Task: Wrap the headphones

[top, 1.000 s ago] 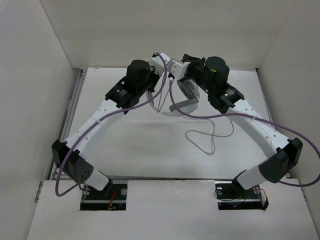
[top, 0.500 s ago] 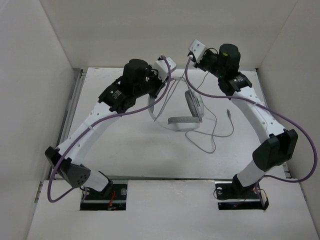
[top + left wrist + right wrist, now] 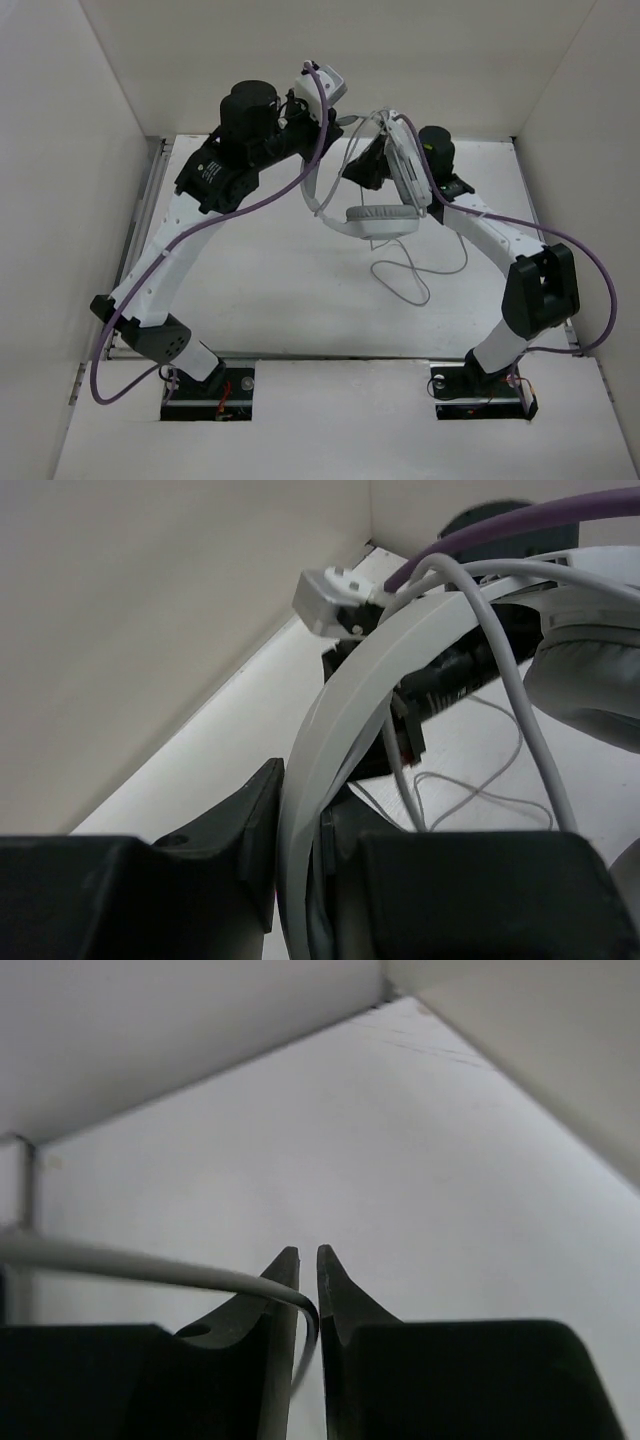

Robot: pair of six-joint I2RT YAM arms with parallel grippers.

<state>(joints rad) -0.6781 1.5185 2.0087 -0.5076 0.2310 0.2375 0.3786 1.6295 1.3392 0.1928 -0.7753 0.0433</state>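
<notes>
The light grey-white headphones [image 3: 380, 221] hang in the air above the table's far middle. My left gripper [image 3: 308, 150] is shut on the curved headband [image 3: 370, 680], which runs up between its black fingers [image 3: 245, 820]. One padded earcup [image 3: 590, 680] shows at the right of the left wrist view. My right gripper [image 3: 363, 166] sits just right of the headband and is shut on the thin grey cord [image 3: 120, 1260], which bends down between its closed tips [image 3: 308, 1260]. The rest of the cord [image 3: 415, 275] lies in loose loops on the table below. The plug is not visible.
White walls close in the table [image 3: 250, 290] at the back and on both sides. Thick purple cables [image 3: 250, 205] trail along both arms. The right arm's elbow [image 3: 540, 285] stands at the right, the left arm's elbow [image 3: 150, 335] at the near left.
The left arm has risen and lifted the headphones higher. The right gripper has swung left and down from the far right to beside the headband, with the cord in it.
</notes>
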